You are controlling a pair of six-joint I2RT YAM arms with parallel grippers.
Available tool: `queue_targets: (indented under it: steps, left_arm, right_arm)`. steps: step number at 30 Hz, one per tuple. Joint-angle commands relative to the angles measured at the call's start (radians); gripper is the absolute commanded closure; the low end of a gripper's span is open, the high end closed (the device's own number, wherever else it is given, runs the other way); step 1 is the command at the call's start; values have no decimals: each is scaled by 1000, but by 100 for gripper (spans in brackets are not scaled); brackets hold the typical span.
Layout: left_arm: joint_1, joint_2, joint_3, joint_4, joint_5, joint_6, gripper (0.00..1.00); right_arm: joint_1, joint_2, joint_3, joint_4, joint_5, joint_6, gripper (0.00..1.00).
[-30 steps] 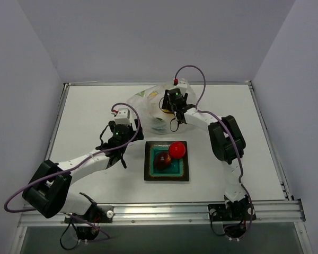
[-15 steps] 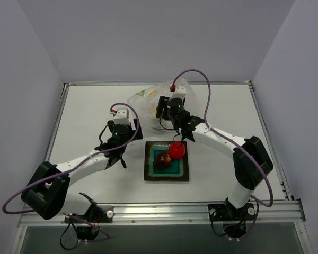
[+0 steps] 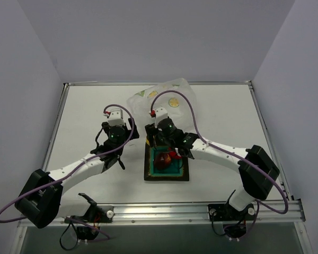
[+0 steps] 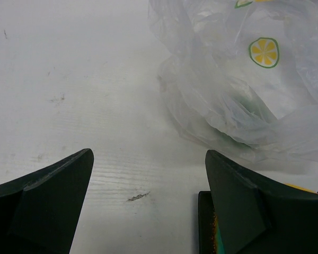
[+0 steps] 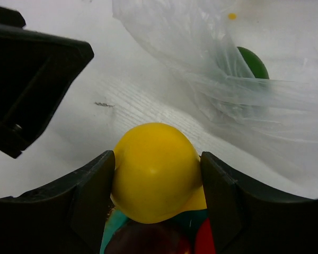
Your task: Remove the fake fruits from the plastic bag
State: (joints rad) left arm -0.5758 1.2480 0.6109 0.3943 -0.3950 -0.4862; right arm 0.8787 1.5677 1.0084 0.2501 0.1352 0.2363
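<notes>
Right gripper (image 5: 156,185): we find it pinching the glossy yellow plastic fruit (image 5: 155,164).
Left gripper (image 4: 148,198): spread, empty, left of the translucent white plastic bag (image 4: 238,100).

The yellow fruit (image 5: 156,169) between the fingers (image 5: 87,203) of the right tool (image 5: 157,159) looks like smooth, glossy plastic with a soft shine. These fingers are dark, matt plastic, and those of the left tool (image 4: 148,180) look the same. Ahead of both tools the bag (image 4: 238,84) is thin, translucent film, crinkled and slightly shiny; the green fruit (image 5: 253,63) inside it also looks smooth. The table (image 4: 69,79) under the left tool is white and matt, with a fine wood-like grain and small scuffs.
</notes>
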Motion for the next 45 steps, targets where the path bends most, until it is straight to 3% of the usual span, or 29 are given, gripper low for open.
queue_targets:
  steps: [1, 11, 14, 15, 16, 19, 23, 26, 31, 32, 35, 40, 43, 45]
  left_arm:
    - [1, -42, 9, 14, -39, -14, 15]
    - [2, -28, 20, -5, -44, -18, 15]
    - [1, -27, 20, -2, -42, -20, 15]
    - [2, -28, 20, -2, -41, -22, 15]
    - [4, -27, 20, 0, -41, -22, 15]
    - [4, -24, 20, 2, -36, -22, 15]
    - [4, -21, 16, 11, -28, -25, 15]
    - [4, -21, 15, 14, -28, -23, 15]
    - [4, -16, 12, 23, -15, -23, 15]
    - [4, -15, 13, 29, -7, -22, 15]
    - [4, -12, 16, 35, 19, -14, 15]
    - [2, -1, 26, 41, 50, -6, 15]
    - [2, 5, 29, 40, 54, -5, 15]
    - [2, 7, 29, 40, 59, -6, 15]
  right_arm:
    - [5, 58, 41, -5, -68, -127, 52]
    - [13, 130, 47, -21, -178, -175, 47]
    - [14, 118, 35, -23, -168, -169, 31]
    - [13, 112, 29, -23, -152, -170, 19]
    - [13, 95, 27, -25, -145, -172, 14]
    - [5, 54, 27, -23, -143, -176, 7]
    - [-87, 20, 36, 24, -210, -146, 16]
    - [-164, 9, 41, 104, -285, -75, 32]
    - [-219, 104, 136, 115, -133, 30, 73]
    - [-228, 129, 192, 101, -33, 38, 80]
    - [-241, 233, 303, 58, 65, 55, 83]
    - [-285, 412, 470, -41, 21, 61, 77]
    - [-293, 451, 496, -60, -58, 26, 66]
    - [-293, 453, 484, -61, -139, -21, 53]
